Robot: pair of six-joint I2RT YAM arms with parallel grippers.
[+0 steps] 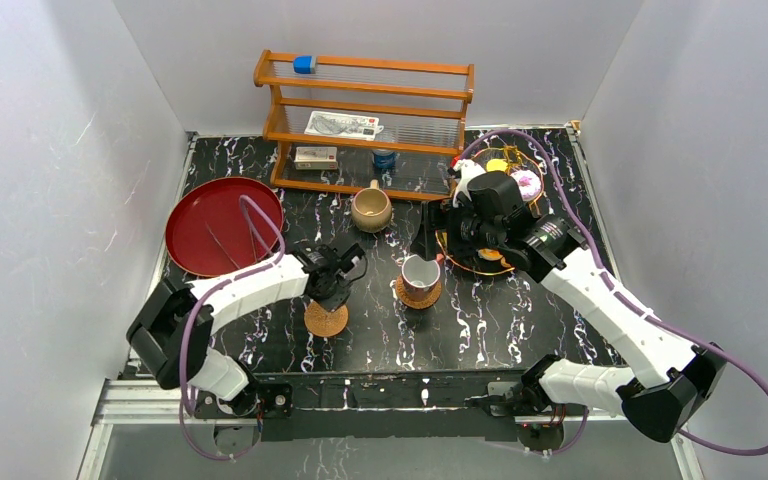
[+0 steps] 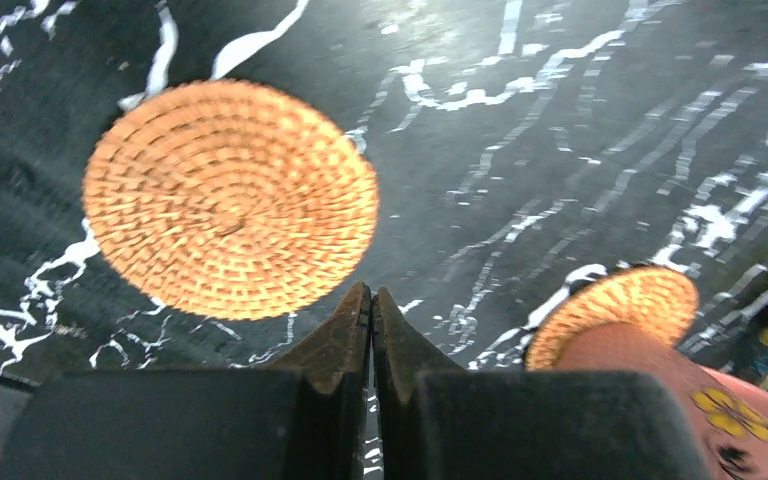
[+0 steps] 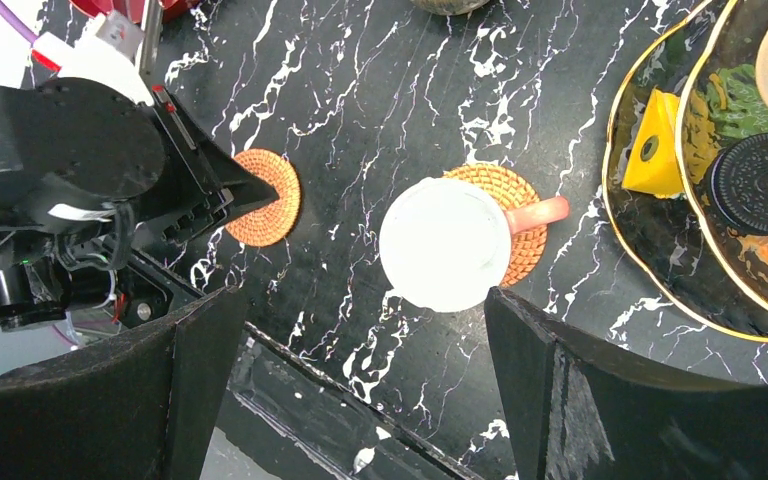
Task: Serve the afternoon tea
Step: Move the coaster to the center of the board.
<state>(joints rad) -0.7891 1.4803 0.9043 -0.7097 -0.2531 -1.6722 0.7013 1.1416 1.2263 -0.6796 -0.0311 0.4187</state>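
A white red-handled cup (image 1: pixel 420 271) stands on a woven coaster (image 1: pixel 419 296) at mid table. A second coaster (image 1: pixel 326 319) lies bare to its left. The tan mug (image 1: pixel 371 208) stands in front of the rack. My left gripper (image 1: pixel 350 260) is shut and empty, hovering just beyond the bare coaster (image 2: pixel 230 198). My right gripper (image 1: pixel 428 240) is open and empty above the cup (image 3: pixel 447 243). The gold-rimmed tiered stand (image 3: pixel 660 260) holds a yellow wedge (image 3: pixel 653 143) and a dark cookie (image 3: pixel 765 183); my right arm hides most of it in the top view.
A red round tray (image 1: pixel 223 225) with metal tongs lies at the left. The wooden rack (image 1: pixel 365 120) with boxes and a can stands at the back. The table's near edge (image 3: pixel 360 400) shows low in my right wrist view.
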